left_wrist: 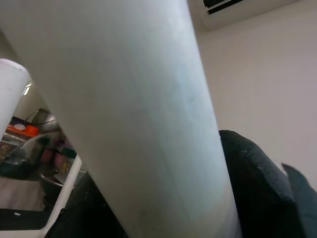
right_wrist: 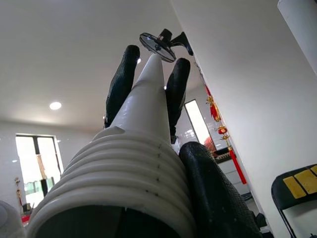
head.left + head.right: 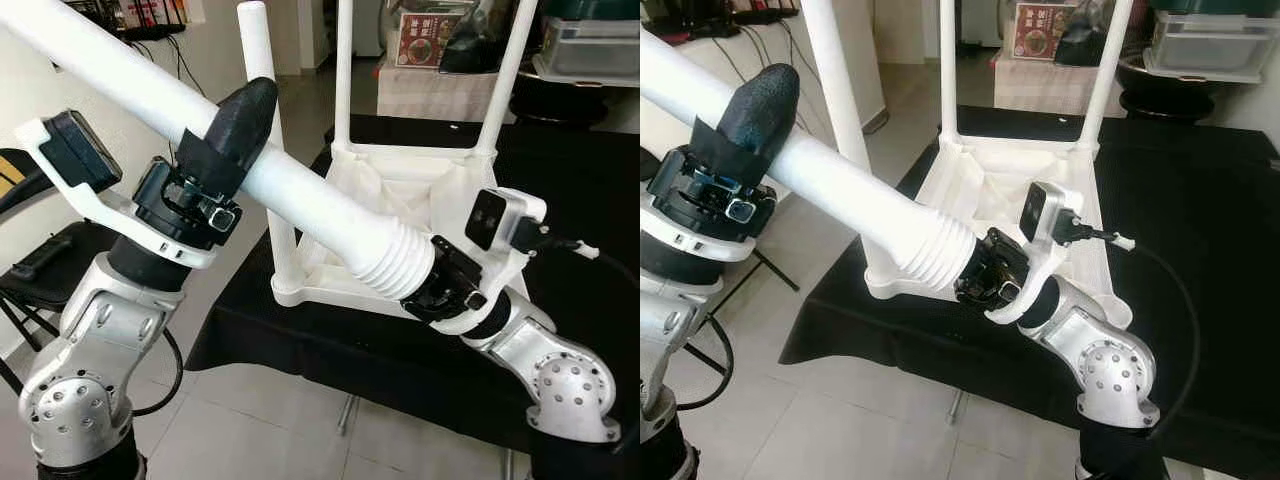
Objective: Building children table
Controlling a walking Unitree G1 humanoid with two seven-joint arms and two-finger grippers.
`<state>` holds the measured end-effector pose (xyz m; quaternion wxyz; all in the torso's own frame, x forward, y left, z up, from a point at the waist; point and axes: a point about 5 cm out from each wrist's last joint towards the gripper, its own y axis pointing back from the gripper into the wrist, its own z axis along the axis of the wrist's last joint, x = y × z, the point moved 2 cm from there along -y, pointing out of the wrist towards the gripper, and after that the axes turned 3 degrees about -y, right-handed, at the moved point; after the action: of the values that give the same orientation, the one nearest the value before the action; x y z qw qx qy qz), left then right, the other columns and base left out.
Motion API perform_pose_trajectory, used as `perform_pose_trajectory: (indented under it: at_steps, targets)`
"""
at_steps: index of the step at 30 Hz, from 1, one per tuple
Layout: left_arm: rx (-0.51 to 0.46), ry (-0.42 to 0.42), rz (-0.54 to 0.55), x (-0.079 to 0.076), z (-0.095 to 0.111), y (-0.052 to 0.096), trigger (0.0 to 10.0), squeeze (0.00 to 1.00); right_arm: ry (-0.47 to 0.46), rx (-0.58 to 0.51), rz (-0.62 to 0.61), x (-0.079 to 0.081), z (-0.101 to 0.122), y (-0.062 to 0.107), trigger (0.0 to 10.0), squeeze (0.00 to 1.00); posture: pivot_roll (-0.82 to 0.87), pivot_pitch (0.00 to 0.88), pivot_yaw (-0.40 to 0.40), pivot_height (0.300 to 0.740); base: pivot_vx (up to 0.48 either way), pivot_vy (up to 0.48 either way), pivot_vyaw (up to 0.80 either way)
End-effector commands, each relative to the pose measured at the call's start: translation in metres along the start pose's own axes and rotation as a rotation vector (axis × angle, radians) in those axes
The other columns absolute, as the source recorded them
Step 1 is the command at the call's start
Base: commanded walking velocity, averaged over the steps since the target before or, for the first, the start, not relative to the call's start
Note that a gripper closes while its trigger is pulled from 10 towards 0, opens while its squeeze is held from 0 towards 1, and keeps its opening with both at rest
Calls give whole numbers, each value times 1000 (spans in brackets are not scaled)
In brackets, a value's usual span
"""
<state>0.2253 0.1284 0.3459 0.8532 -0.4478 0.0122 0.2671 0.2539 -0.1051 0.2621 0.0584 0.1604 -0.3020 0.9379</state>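
Observation:
A long white table leg (image 3: 310, 205) with a ribbed screw end (image 3: 395, 262) lies slanted across the view, held by both grippers. My left gripper (image 3: 245, 125) is shut on its smooth shaft, with one black finger (image 1: 257, 188) pressed against the tube (image 1: 129, 109). My right gripper (image 3: 980, 275) is shut on the ribbed end (image 2: 124, 183), a finger (image 2: 213, 198) lying alongside it. Behind, the white children's table (image 3: 400, 190) rests upside down on a black-covered table (image 3: 580, 180). Three fitted legs (image 3: 258, 60) stand up from it; the ribbed end hovers over its near edge.
A black folding chair (image 3: 40, 270) stands close on my left. Boxes and plastic containers (image 3: 590, 45) line the back. Pale tiled floor (image 3: 270, 420) lies below the black table's front edge.

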Motion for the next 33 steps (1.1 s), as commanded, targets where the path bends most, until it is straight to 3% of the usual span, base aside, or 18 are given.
perform_pose_trajectory:
  at_steps: [1,2,3,5,8,9,10,12,13,15,16,18,19,20,21,25,28,33]
  targets:
    - [-76,-48,-20,-6,16,-1,0,0,-8,9,-187,-20,-7,13,10000,0,-58,21,17,740,0,0,0]
    - [-88,-45,-11,-5,18,-1,0,0,-18,1,-197,-22,-7,14,10000,0,-58,20,17,740,0,0,0]
    - [-98,-46,-1,-3,20,0,0,0,-28,4,-199,-23,-9,16,10000,1000,-58,20,17,740,0,0,0]
    - [-98,-46,-1,-3,20,0,0,0,-28,4,-199,-23,-9,16,10000,1000,-58,20,17,740,0,0,0]
    - [-134,-70,38,5,31,-1,0,0,-28,62,-257,-30,-19,36,10000,1000,-53,19,11,740,0,0,0]
    - [-132,-93,41,8,36,-2,0,0,3,141,-303,-34,-26,48,10000,1000,-56,19,13,740,0,0,0]
    - [-132,-93,41,8,36,-2,0,0,3,141,-303,-34,-26,48,10000,1000,-56,19,13,740,0,0,0]
    - [-111,-116,27,10,43,-5,0,0,94,353,-373,-40,-42,70,10000,1000,-58,18,16,740,0,0,0]
    - [-111,-116,27,10,43,-5,0,0,94,353,-373,-40,-42,70,10000,1000,-58,18,16,740,0,0,0]
    - [-71,-123,2,9,43,-7,0,0,188,560,-409,-43,-54,88,10000,1000,-58,17,16,740,0,0,0]
    - [-71,-123,2,9,43,-7,0,0,188,560,-409,-43,-54,88,10000,1000,-58,17,16,740,0,0,0]
    - [32,-113,-25,9,31,-8,0,0,283,765,-445,-45,-56,108,10000,1000,-60,18,21,740,0,0,0]
    - [32,-113,-25,9,31,-8,0,0,283,765,-445,-45,-56,108,10000,1000,-60,18,21,740,0,0,0]
    - [73,-106,-30,10,25,-8,0,0,322,834,-455,-46,-55,114,10000,1000,-62,19,26,740,0,0,0]
    - [73,-106,-30,10,25,-8,0,0,322,834,-455,-46,-55,114,10000,1000,-62,19,26,740,0,0,0]
    - [227,-108,-47,13,-4,0,0,0,391,871,-430,-39,-33,114,10000,1000,-63,25,35,740,0,0,0]
    - [360,-59,-43,20,-31,17,0,0,413,826,-307,-17,0,98,10000,1000,-67,33,40,740,0,0,0]
    - [438,-31,-73,20,-41,30,0,0,415,884,-202,-4,7,95,10000,1000,-61,44,39,740,0,0,0]
